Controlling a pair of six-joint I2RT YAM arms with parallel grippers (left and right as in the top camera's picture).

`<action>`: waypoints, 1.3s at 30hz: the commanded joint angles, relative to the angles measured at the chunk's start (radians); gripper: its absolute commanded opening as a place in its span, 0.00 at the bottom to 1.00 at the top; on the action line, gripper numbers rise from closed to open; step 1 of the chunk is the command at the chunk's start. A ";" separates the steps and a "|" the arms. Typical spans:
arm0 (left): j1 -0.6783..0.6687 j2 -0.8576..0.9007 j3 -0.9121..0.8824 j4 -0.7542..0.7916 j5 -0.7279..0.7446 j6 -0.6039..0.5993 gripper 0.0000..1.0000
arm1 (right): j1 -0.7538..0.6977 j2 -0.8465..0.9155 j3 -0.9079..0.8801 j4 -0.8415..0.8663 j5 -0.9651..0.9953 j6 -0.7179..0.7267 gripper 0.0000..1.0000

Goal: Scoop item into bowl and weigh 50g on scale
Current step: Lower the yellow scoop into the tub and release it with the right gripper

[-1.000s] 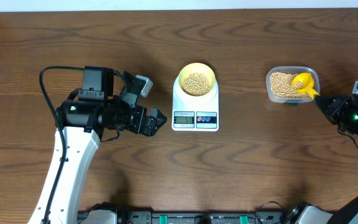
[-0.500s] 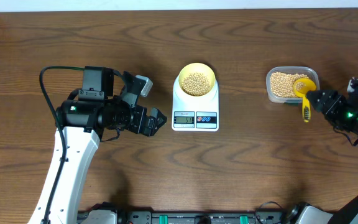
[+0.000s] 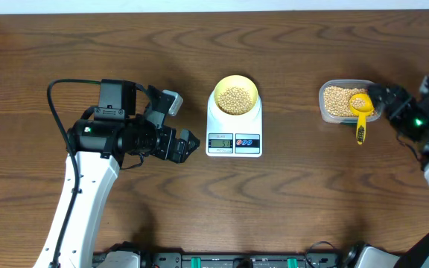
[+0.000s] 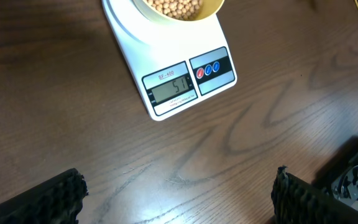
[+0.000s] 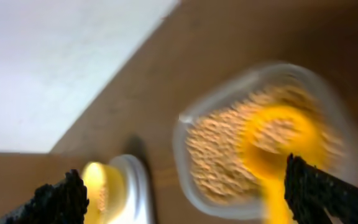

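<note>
At the left of the table (image 3: 296, 201), the left gripper (image 3: 187, 143) is hovering near the scale (image 3: 234, 141). Its fingers are spread wide and gripping nothing. It is probably sitting there so that its wrist camera is facing the display (image 4: 173, 88).

At the centre, the scale is carrying the pale yellow bowl (image 3: 253, 88), which is holding a heap of soybeans (image 3: 235, 99). The display is showing what looks like 51, so the weighing is looking practically done, 1 over the 50 target.

Farther right, the clear plastic tub (image 3: 322, 104) is holding the remaining beans. The yellow scoop (image 3: 360, 104) is lying in it, handle poking over the near rim.

The right gripper (image 3: 386, 97) is hovering just beside the tub's right end, fingers wide apart and pinching nothing. Its own view is blurring. Only bare wood is lying between scale and tub, so nothing is blocking the way.
</note>
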 commanded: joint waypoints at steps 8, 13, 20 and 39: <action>0.005 0.004 -0.006 -0.003 -0.009 0.006 0.98 | 0.380 -0.027 0.032 0.354 0.209 0.250 0.99; 0.005 0.004 -0.006 -0.003 -0.009 0.006 0.98 | 0.523 -0.027 0.100 0.290 0.343 0.094 0.99; 0.005 0.004 -0.006 -0.003 -0.009 0.006 0.98 | 0.579 -0.023 0.312 -0.145 0.653 -0.145 0.99; 0.005 0.004 -0.006 -0.003 -0.009 0.006 0.98 | 0.184 -0.022 0.312 -0.808 0.415 -0.233 0.99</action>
